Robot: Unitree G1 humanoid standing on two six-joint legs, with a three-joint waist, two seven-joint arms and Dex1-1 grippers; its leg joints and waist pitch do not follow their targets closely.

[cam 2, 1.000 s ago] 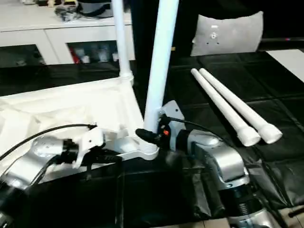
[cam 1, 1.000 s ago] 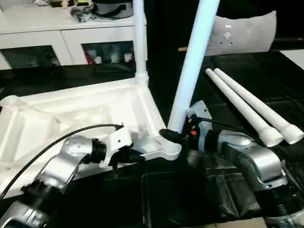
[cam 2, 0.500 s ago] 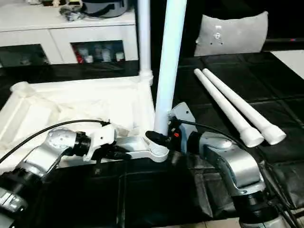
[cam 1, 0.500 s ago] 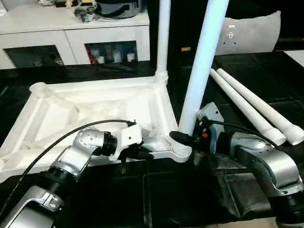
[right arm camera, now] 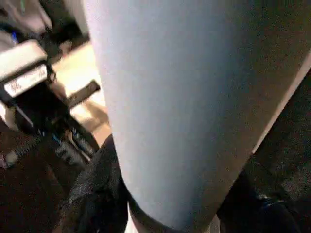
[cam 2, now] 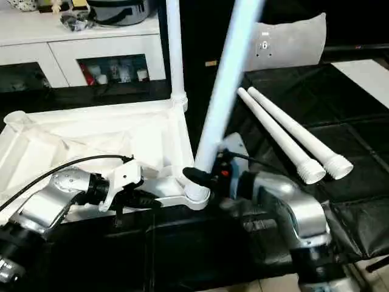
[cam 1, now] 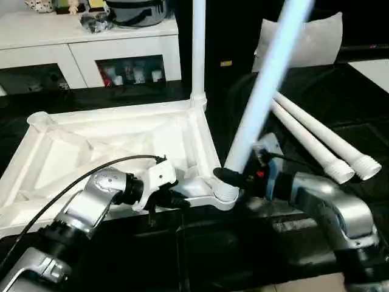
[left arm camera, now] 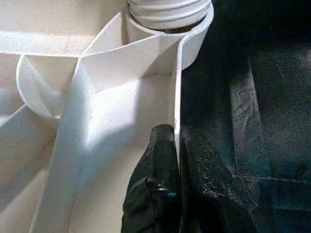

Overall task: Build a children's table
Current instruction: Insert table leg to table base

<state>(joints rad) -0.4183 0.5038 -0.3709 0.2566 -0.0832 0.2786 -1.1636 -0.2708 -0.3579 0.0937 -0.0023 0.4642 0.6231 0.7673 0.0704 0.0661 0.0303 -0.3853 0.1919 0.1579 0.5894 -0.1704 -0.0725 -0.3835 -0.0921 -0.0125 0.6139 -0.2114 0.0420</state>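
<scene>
- Since a second ago the leg [cam 1: 267, 91] held by the right gripper [cam 1: 234, 177] has tipped: it stood close to upright then and now leans to the right at its top, its threaded foot still seated in the near right corner socket [cam 1: 225, 193] of the table top [cam 1: 115, 140].
- The left gripper [cam 1: 173, 199] has stayed where it was, its black fingers [left arm camera: 163, 160] pressed together on the thin raised rim [left arm camera: 176, 97] of the table top just left of that socket (the wrist view shows one finger on each side of the rim wall).
- The right gripper's fingers are clamped on the leaning leg near its lower end, just above the socket.
- The table top lies upside down on the black surface [cam 1: 292, 109], ribbed underside up; a second leg [cam 1: 198, 48] stands upright in its far right corner, and the far left socket [cam 1: 37, 118] is empty.
- Two more legs [cam 1: 316, 137] lie side by side on the black surface to the right, touching, their threaded ends nearest the robot.
- No writing can be read; a small white label on the left gripper's body in the right wrist view is too blurred.
- A white cabinet [cam 1: 91, 48] with glass doors stands at the far left, small objects behind the glass and a dark bowl-like thing [cam 1: 137, 11] on top (contents not identifiable).
- A grey-white cushion [cam 1: 310, 36] leans at the far right.
</scene>
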